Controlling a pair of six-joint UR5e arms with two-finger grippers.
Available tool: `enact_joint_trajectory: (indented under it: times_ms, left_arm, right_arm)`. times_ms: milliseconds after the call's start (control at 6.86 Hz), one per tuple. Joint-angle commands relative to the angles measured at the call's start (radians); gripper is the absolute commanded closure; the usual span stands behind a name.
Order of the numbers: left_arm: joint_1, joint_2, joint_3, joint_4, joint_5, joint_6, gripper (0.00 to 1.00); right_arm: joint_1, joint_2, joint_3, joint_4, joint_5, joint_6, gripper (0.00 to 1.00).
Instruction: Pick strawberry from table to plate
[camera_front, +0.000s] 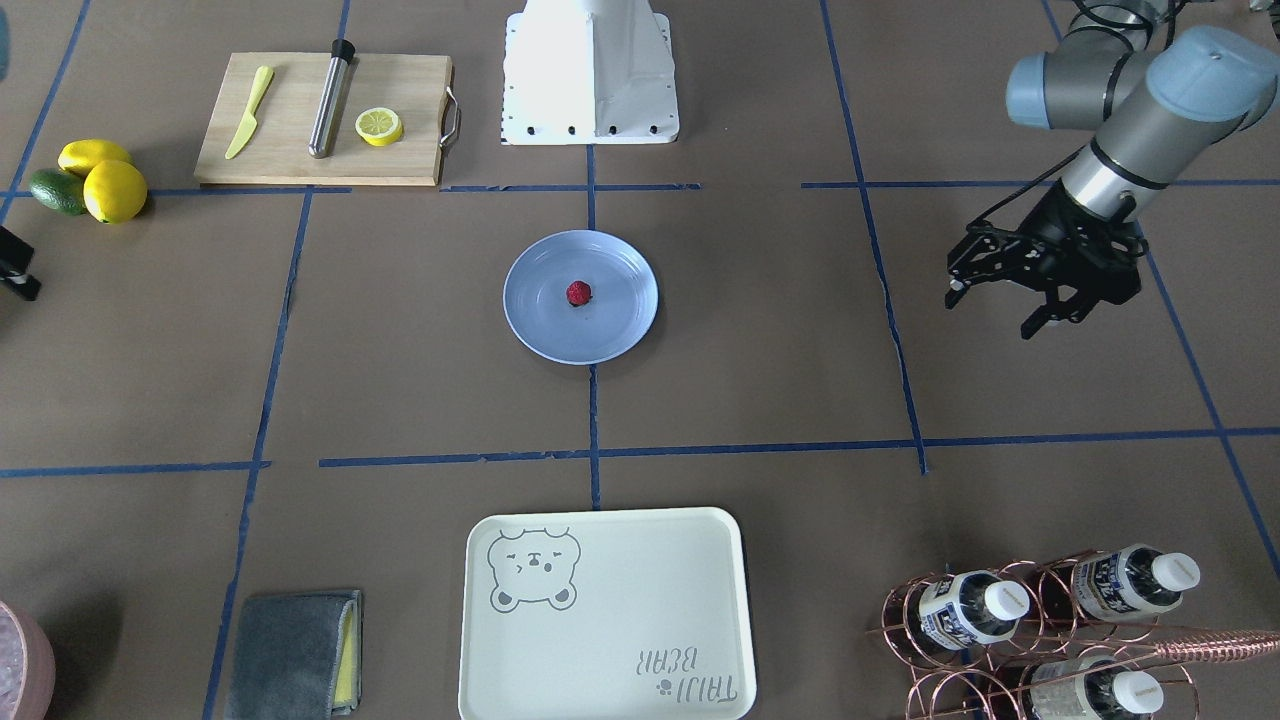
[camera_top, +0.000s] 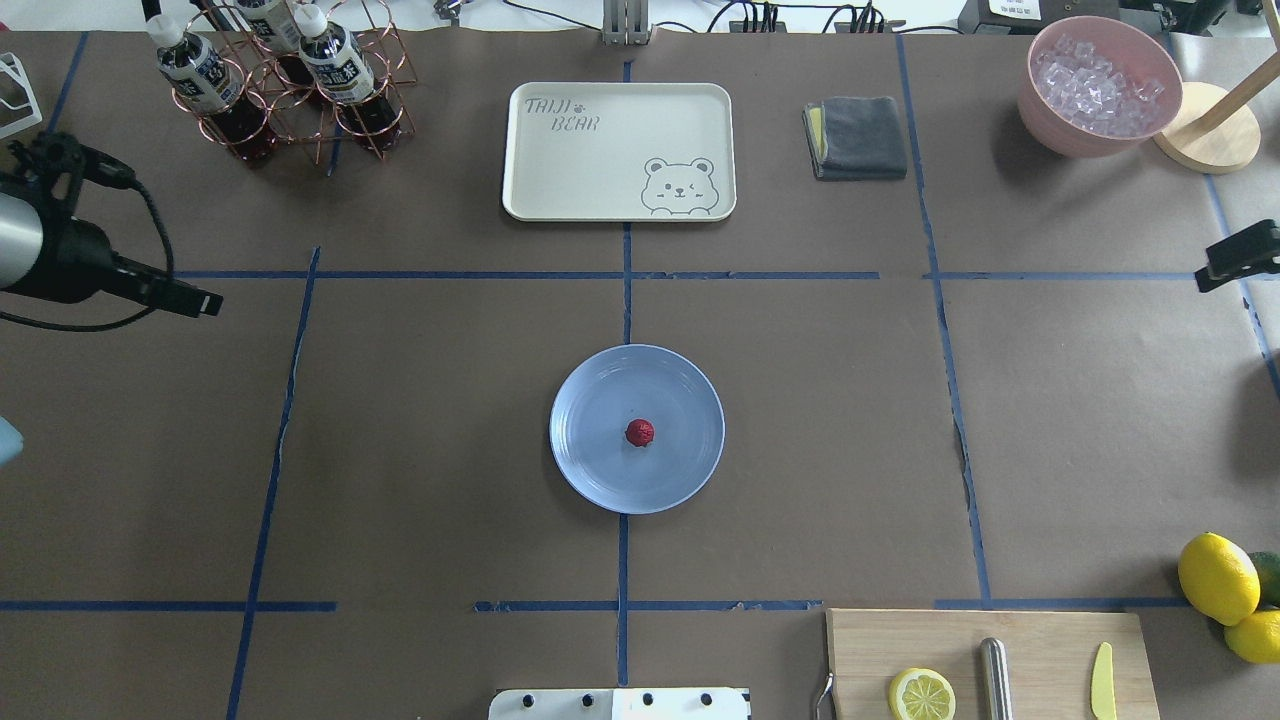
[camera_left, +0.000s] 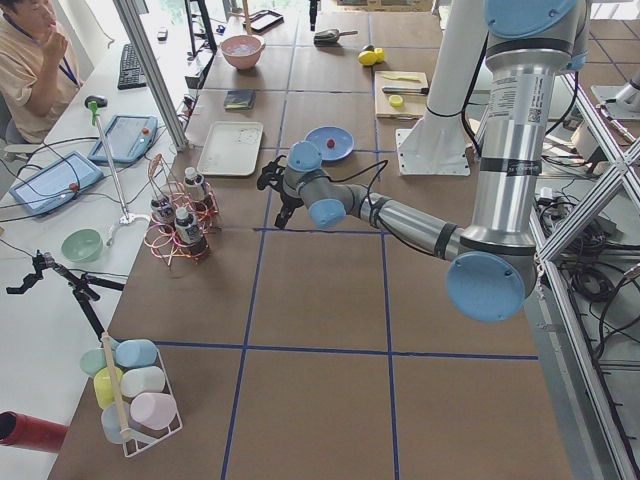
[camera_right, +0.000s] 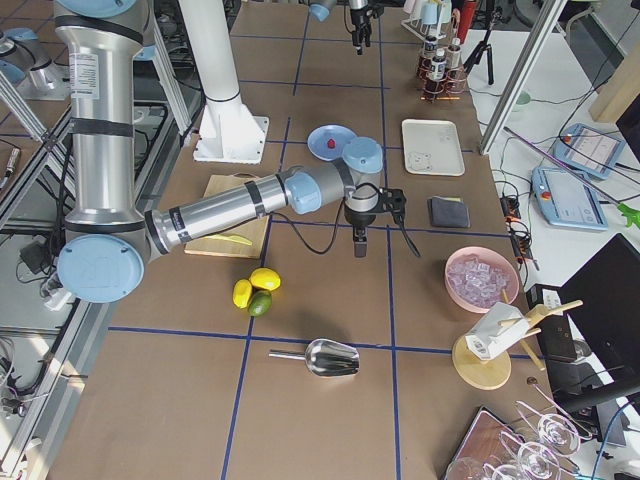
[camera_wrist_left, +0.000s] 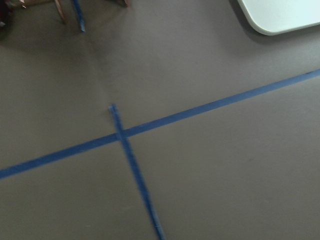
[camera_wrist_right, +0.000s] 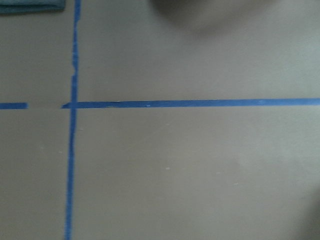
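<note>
On the robot's left, the left gripper (camera_front: 1000, 310) is hanging over the table (camera_top: 420, 420), jaws standing wide and carrying nothing. The strawberry (camera_top: 640, 432) is sitting at the centre of the plate (camera_top: 600, 480), well apart from both grippers and roughly midway between them, too round to show a long axis. The right gripper (camera_top: 1237, 258) is poking in at the far right, its jaws wide open; the placement is looking done.

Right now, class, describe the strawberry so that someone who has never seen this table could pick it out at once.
Start from the wide brown table gridded with blue tape and find the round pale-blue plate at its middle. The strawberry lies alone near the plate's centre. It is tiny and red, far smaller than the yellow lemons at the table's edge.
</note>
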Motion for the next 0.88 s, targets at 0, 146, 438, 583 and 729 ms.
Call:
enact_joint_trajectory:
  times_ms: [0, 146, 438, 583, 729]
  left_arm:
    - [-0.274, 0.045, -0.011, 0.145, -0.110, 0.351, 0.00]
    - [-0.421, 0.044, -0.025, 0.293, -0.112, 0.506, 0.00]
    - [-0.546, 0.039, -0.005, 0.668, -0.126, 0.803, 0.00]
    - [-0.548, 0.077, -0.001, 0.720, -0.177, 0.803, 0.00]
    - [-0.547, 0.102, -0.001, 0.707, -0.181, 0.806, 0.00]
  right_arm:
    - [0.218, -0.008, -0.149, -0.068, 0.032, -0.429, 0.00]
    - [0.272, 0.006, -0.196, -0.088, 0.032, -0.521, 0.00]
    - [0.291, -0.010, -0.207, -0.082, 0.030, -0.545, 0.00]
    - [0.290, -0.011, -0.219, -0.079, 0.024, -0.525, 0.00]
    - [0.290, -0.011, -0.231, -0.075, 0.027, -0.516, 0.00]
